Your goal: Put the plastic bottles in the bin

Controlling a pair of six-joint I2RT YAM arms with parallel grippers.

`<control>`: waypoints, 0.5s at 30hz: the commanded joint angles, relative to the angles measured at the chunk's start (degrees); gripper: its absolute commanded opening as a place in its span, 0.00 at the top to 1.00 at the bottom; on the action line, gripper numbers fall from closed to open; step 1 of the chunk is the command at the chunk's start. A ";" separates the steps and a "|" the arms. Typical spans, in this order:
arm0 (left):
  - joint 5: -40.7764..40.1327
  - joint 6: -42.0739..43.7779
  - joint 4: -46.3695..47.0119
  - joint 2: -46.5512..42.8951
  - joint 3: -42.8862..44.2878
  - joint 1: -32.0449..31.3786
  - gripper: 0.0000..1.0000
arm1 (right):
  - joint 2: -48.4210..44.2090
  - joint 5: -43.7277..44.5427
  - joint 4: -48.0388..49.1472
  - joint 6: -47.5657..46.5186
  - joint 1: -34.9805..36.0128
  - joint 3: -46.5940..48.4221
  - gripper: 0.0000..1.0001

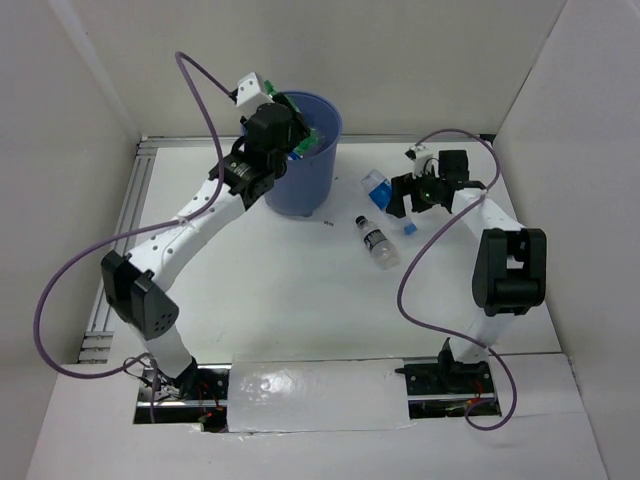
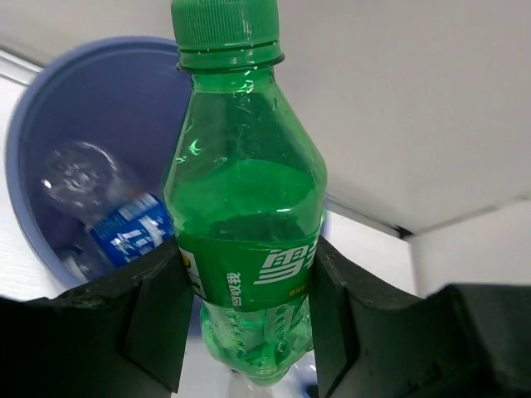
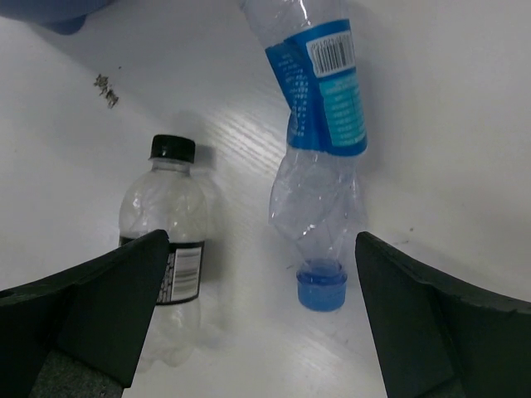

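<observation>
My left gripper (image 2: pixel 247 319) is shut on a green bottle (image 2: pixel 245 199) and holds it over the rim of the blue bin (image 1: pixel 318 170); it shows at the bin's left edge from above (image 1: pixel 290 125). A clear bottle with a blue label (image 2: pixel 124 225) lies inside the bin (image 2: pixel 50 124). My right gripper (image 3: pixel 261 323) is open above a crushed clear bottle with a blue cap (image 3: pixel 322 141), which lies between its fingers. A clear black-capped bottle (image 3: pixel 166 249) lies to its left. From above, both lie right of the bin: the blue-capped one (image 1: pixel 382 192), the black-capped one (image 1: pixel 376 240).
White walls close the table on the left, back and right. A slotted metal rail (image 1: pixel 120 240) runs along the left edge. A small dark mark (image 3: pixel 106 87) is on the tabletop near the bin's base.
</observation>
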 commanded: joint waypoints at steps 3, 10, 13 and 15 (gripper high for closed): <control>-0.88 3.10 -2.00 6.07 10.01 5.06 0.32 | 3.99 5.63 4.46 -0.98 2.51 4.93 0.00; 2.65 8.81 -2.01 6.88 14.59 6.83 0.01 | 9.88 6.95 3.33 -4.05 3.04 11.24 0.00; 4.74 9.44 -1.30 2.24 12.05 6.83 0.01 | 12.52 6.95 3.32 -4.05 3.57 12.83 0.00; 6.59 11.63 -0.60 -1.37 7.07 5.43 0.01 | 14.28 8.26 3.94 -4.58 4.18 14.50 0.00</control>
